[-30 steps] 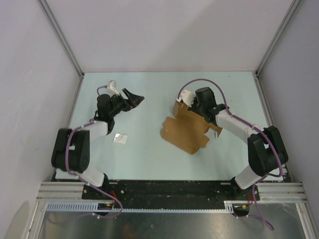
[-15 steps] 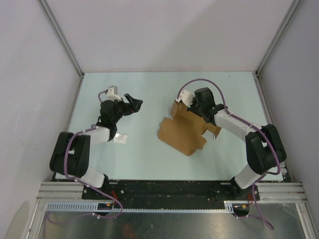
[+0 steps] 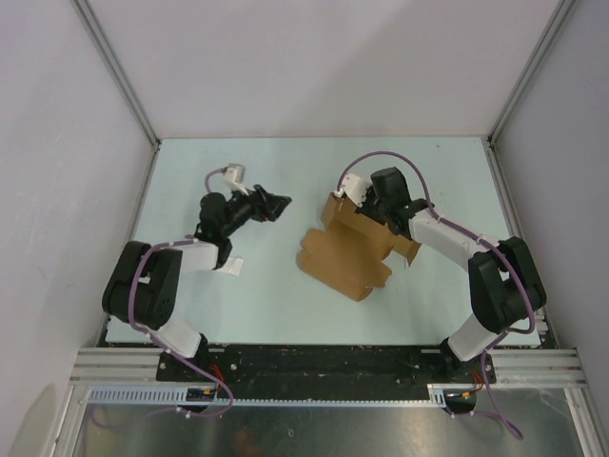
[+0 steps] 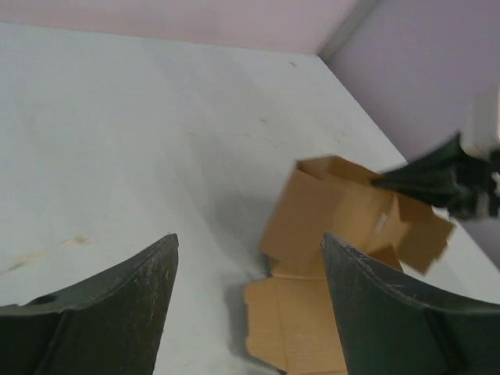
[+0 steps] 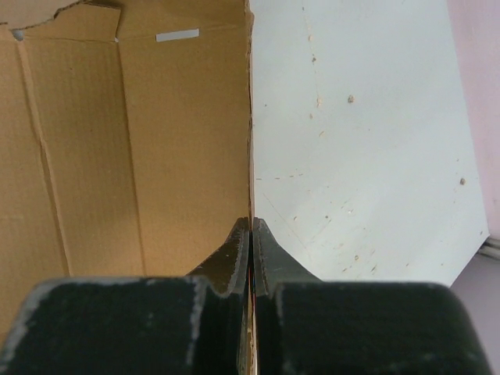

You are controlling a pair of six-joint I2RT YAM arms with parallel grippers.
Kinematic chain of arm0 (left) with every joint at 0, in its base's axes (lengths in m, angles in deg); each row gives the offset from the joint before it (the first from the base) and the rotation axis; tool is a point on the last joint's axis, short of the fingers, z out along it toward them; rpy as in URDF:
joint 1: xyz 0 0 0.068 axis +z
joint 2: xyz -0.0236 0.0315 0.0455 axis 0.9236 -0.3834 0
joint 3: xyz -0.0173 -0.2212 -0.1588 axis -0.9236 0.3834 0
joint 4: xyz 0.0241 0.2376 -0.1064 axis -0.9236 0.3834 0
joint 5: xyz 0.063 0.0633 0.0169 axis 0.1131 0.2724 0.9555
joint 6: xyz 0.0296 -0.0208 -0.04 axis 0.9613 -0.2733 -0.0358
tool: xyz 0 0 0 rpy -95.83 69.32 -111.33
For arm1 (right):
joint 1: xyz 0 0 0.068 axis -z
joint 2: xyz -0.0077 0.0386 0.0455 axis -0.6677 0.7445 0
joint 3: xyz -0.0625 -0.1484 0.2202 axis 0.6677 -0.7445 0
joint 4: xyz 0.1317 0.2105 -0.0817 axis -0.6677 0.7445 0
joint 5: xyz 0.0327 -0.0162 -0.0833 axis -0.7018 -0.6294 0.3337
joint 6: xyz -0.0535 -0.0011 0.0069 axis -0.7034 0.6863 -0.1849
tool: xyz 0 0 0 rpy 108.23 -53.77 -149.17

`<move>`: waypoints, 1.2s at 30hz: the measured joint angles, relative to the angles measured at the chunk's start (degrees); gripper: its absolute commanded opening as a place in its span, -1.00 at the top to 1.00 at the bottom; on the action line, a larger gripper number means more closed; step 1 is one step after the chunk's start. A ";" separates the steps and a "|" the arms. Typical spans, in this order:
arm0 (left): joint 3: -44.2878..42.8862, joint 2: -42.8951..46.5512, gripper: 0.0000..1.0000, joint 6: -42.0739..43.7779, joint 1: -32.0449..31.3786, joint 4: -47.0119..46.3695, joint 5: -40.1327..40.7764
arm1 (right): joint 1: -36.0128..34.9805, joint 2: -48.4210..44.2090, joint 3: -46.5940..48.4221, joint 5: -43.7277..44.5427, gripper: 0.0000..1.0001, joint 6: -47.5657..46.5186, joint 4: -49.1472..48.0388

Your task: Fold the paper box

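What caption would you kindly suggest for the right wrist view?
Right gripper shut on the paper box along one panel's edge, table beyond.

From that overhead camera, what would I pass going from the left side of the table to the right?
left arm's black elbow → white paper scrap → left claw, open → paper box → right arm's black elbow

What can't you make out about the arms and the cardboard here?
- Top view: where the right gripper pinches the paper box, hidden under its own wrist.
- Right wrist view: most of the box, cut off by the left and top edges.
- Left wrist view: the box's near flaps, cut off by the bottom edge.
- Top view: the white scrap, partly covered by the left arm.
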 measured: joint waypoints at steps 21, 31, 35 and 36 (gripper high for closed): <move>-2.99 -8.13 -0.44 12.48 -9.27 -1.22 0.79 | -2.32 0.37 -0.63 2.51 1.00 -17.03 -10.88; -5.14 -9.07 -0.43 12.59 -14.29 0.04 3.39 | -5.62 -1.36 -6.64 2.51 1.00 -17.99 -13.94; -0.94 -7.82 -0.41 12.57 -16.48 0.09 5.18 | -6.73 -3.91 -8.57 2.60 1.00 -17.22 -13.79; 0.70 -7.26 -0.40 12.57 -16.94 0.28 5.77 | -7.17 -4.50 -8.83 2.71 1.00 -16.74 -13.77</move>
